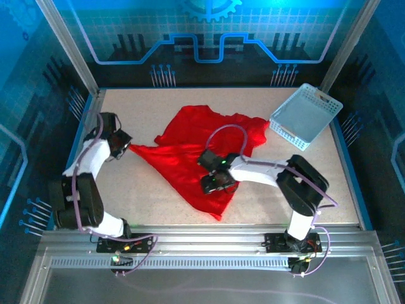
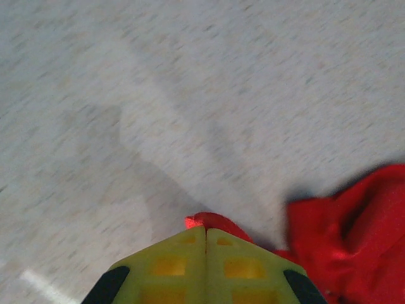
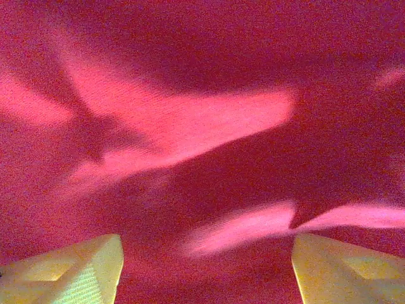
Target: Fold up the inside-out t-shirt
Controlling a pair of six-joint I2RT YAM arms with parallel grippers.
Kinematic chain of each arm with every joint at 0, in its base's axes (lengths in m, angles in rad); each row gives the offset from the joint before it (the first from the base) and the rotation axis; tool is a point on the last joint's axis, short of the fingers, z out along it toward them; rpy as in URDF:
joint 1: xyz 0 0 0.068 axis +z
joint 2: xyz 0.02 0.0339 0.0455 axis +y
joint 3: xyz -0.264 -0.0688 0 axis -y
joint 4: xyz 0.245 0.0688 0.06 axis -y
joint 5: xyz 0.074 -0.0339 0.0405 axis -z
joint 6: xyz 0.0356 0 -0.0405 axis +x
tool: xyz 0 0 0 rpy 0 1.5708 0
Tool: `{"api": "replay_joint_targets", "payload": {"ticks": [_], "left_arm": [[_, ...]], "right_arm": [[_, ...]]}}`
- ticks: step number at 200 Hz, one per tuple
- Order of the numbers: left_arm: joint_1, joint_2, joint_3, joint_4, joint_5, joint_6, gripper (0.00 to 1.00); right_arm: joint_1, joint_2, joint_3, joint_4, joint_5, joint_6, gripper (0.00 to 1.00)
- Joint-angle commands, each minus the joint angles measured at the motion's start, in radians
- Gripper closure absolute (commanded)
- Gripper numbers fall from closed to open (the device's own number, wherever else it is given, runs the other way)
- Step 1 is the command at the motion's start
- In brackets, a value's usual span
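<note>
The red t-shirt [image 1: 190,152] lies crumpled mid-frame, the left claw [image 2: 205,239] pinched closed on its left corner and the right claw [image 3: 205,272] wide open, empty, just above the cloth, so flattening seems underway, and next the right likely needs an edge to grip.

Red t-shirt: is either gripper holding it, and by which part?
Left gripper is shut on the t-shirt at a pointed corner; right gripper open over it, holding nothing.
</note>
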Motion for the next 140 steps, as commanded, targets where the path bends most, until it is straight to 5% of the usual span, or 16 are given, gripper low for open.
{"api": "replay_joint_targets", "payload": {"ticks": [1, 22, 57, 77, 140], "left_arm": [[0.011, 0.12, 0.182, -0.002, 0.043, 0.005, 1.0], [0.009, 0.255, 0.397, -0.111, 0.055, 0.049, 0.99], [-0.018, 0.191, 0.386, -0.174, 0.036, 0.056, 0.55], [-0.13, 0.036, 0.258, -0.185, -0.075, 0.079, 0.26], [-0.619, -0.301, -0.192, -0.23, -0.17, -0.072, 0.25]], "right_arm": [[0.07, 0.042, 0.117, -0.005, -0.018, 0.05, 0.28], [0.066, 0.024, 0.177, -0.018, 0.007, 0.021, 0.28], [-0.102, -0.017, 0.214, -0.092, 0.104, -0.084, 0.27], [-0.238, 0.007, 0.251, -0.085, 0.081, -0.155, 0.27], [-0.506, 0.275, 0.469, -0.097, -0.003, -0.214, 0.28]]}}
